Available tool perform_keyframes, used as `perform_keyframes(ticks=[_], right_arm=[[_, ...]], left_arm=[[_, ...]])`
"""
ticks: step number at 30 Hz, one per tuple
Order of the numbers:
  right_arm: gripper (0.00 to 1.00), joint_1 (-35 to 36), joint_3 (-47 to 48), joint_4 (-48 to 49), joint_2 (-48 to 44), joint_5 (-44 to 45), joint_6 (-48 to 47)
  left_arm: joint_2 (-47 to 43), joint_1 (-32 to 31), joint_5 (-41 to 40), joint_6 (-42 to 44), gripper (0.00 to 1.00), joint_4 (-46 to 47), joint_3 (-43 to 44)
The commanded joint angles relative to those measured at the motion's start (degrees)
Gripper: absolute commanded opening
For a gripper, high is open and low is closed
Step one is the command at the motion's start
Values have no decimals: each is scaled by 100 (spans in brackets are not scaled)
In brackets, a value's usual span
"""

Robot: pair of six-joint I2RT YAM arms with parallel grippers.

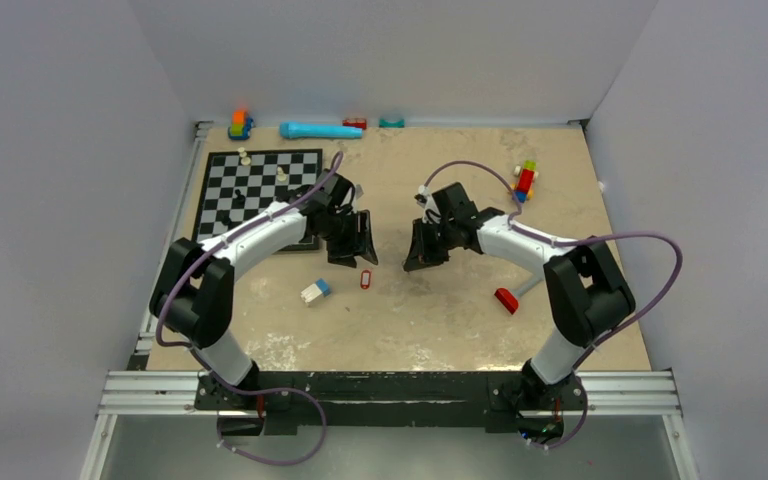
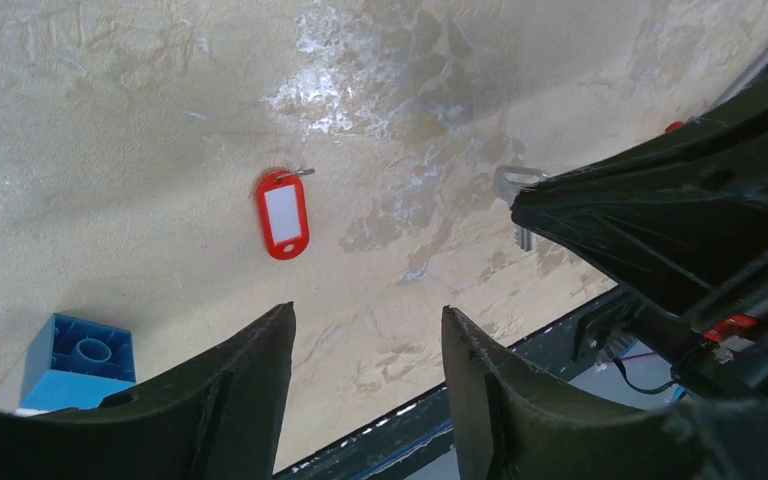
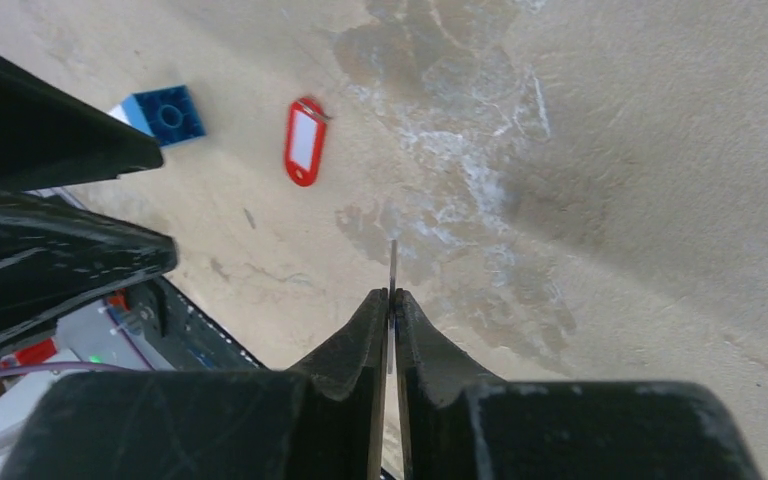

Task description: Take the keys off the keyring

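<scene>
Two jaws of the left gripper stand spread and empty, with the red key tag lying flat on the table just beyond its fingertips. The right gripper pinches a thin metal key edge-on above the table, apart from the tag.

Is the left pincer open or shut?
Open. The left pincer shows a clear gap between its fingers, nothing in it; the red tag lies loose on the table.
</scene>
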Motion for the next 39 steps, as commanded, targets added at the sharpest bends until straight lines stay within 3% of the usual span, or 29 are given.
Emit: perform_keyframes(ticks=[1, 6, 8, 11, 14, 15, 23, 29, 34, 39], right_arm=[[14, 11, 341, -333, 120, 263, -336], [71, 11, 702, -1054, 87, 764, -483], [78, 11, 783, -1256, -37, 904, -506], [80, 7, 918, -1536, -242, 1127, -537], [80, 11, 1093, -1729, -486, 1210, -590], [80, 11, 1151, -1768, -595, 1217, -603], [82, 14, 1880, -1927, -1494, 1352, -969], [83, 10, 1792, -1415, -2548, 1482, -1201], [85, 15, 1286, -898, -3468, 2769, -448], [90, 7, 563, -367, -4244, 3127, -533]], left_arm=[[3, 14, 38, 201, 60, -95, 378], [-267, 69, -46, 269, 63, -348, 614], [-422, 119, -85, 282, 65, -415, 642], [-658, 197, -147, 301, 75, -486, 659], [-929, 233, -360, 395, 98, -654, 755], [-1031, 238, -462, 445, 100, -724, 800], [-2052, 277, -1252, 810, 100, -996, 951], [-3134, 286, -2140, 1013, 100, -743, 698], [-4202, 286, -2851, 1240, 100, -155, -130], [-5311, 287, -3599, 1505, 100, 680, -1291]])
